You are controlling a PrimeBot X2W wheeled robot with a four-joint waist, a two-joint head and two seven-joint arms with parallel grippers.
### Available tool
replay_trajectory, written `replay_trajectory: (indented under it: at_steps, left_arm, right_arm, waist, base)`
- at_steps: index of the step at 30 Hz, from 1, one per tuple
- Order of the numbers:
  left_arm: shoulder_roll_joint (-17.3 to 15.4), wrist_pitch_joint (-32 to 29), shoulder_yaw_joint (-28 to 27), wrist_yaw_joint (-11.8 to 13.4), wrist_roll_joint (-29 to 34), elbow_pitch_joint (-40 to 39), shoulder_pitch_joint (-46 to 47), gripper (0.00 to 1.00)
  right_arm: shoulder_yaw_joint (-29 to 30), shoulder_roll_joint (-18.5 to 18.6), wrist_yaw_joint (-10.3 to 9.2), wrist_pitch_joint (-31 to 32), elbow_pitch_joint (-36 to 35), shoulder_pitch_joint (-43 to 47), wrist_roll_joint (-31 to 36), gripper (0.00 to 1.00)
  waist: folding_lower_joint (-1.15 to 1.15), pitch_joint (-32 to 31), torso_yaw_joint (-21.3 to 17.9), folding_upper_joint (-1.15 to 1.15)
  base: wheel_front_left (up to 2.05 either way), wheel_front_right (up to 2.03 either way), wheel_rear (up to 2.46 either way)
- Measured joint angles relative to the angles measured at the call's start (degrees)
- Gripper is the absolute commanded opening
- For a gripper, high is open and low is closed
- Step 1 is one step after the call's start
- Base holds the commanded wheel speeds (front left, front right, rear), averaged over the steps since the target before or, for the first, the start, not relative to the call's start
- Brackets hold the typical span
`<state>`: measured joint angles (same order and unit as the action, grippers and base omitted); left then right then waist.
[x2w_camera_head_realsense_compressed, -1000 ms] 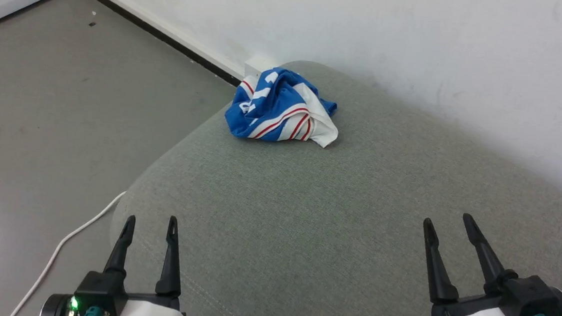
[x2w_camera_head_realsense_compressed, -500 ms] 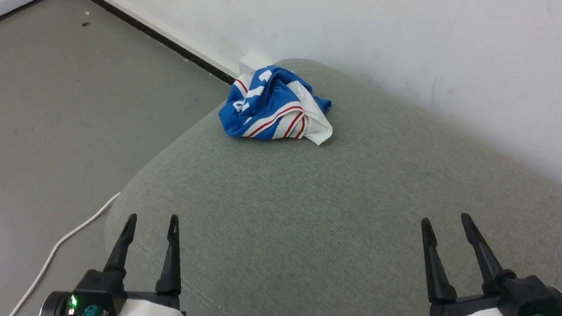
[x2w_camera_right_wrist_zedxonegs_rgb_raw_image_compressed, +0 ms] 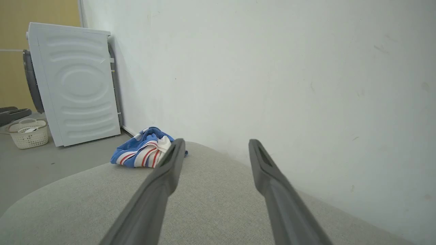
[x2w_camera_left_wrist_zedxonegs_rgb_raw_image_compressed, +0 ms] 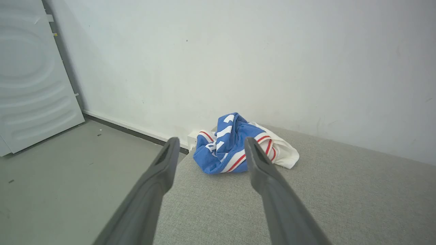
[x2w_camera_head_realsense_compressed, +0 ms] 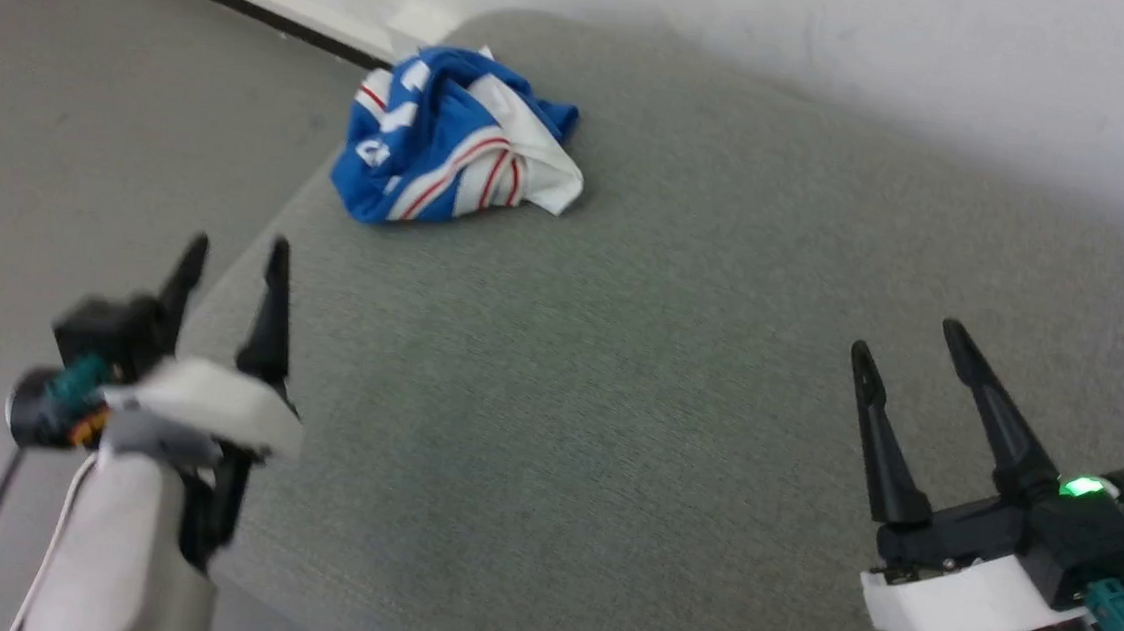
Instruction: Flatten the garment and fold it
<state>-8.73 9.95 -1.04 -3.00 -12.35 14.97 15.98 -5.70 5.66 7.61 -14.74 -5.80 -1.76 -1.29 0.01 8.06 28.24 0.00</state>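
The garment (x2w_camera_head_realsense_compressed: 450, 151) lies crumpled in a blue, white and red heap at the far left corner of a grey-green cushioned surface (x2w_camera_head_realsense_compressed: 617, 380). My left gripper (x2w_camera_head_realsense_compressed: 234, 252) hangs open over the surface's left edge, well short of the heap, nothing between its fingers. In the left wrist view the garment (x2w_camera_left_wrist_zedxonegs_rgb_raw_image_compressed: 238, 146) sits ahead, framed between the two open fingers. My right gripper (x2w_camera_head_realsense_compressed: 906, 338) stands open at the lower right, far from the cloth. From the right wrist the garment (x2w_camera_right_wrist_zedxonegs_rgb_raw_image_compressed: 143, 149) shows to the left of the fingers.
A white wall (x2w_camera_head_realsense_compressed: 845, 37) with a dark baseboard runs behind the cushion, and grey floor (x2w_camera_head_realsense_compressed: 86, 118) lies to its left. A white appliance (x2w_camera_right_wrist_zedxonegs_rgb_raw_image_compressed: 78, 85) and a pale basket (x2w_camera_right_wrist_zedxonegs_rgb_raw_image_compressed: 29, 134) stand on the floor farther left. A white cable (x2w_camera_head_realsense_compressed: 53, 536) hangs by my left arm.
The head camera has swung, shifting the whole picture. My left gripper has moved forward toward the garment. The right gripper has moved a little at the same height. The garment keeps its shape.
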Motion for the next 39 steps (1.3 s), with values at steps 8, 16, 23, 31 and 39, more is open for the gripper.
replay_trajectory:
  at_steps: [8,16,23,31,39]
  left_arm:
    - [-7.8,-12.6,0.3,-3.4,-4.3,13.9,18.2,1.0]
    - [-14.3,-23.8,3.9,-4.1,-7.8,24.7,32.2,1.0]
    - [-19.4,-35.1,6.7,-4.1,-13.8,31.6,40.3,1.0]
    - [-24.3,-48.1,11.9,-4.1,-20.5,32.7,42.9,0.81]
    - [-26.4,-47.2,13.9,-4.0,-28.5,29.8,40.8,0.0]
  right_arm:
    - [-0.4,2.2,0.0,0.0,-4.4,-3.4,0.3,1.0]
    - [-0.2,2.4,0.0,0.0,-7.5,-6.4,0.3,1.0]
    - [-0.1,2.3,0.0,0.0,-8.3,-7.7,0.3,1.0]
    - [0.2,2.1,0.0,0.0,-8.4,-8.1,0.3,1.0]
    - [0.5,1.5,0.0,0.0,-6.4,-8.3,0.2,1.0]
  waist:
    - [0.0,8.3,-5.5,0.0]
    - [0.01,16.5,-11.0,0.0]
    - [0.0,22.5,-15.7,0.0]
    - [-0.02,27.0,-19.6,0.0]
    - [-0.01,25.4,-20.7,0.0]
  base:
    - [0.0,0.0,0.0]
    - [0.0,0.0,0.0]
    - [0.0,0.0,0.0]
    - [0.0,0.0,0.0]
    - [0.0,0.0,0.0]
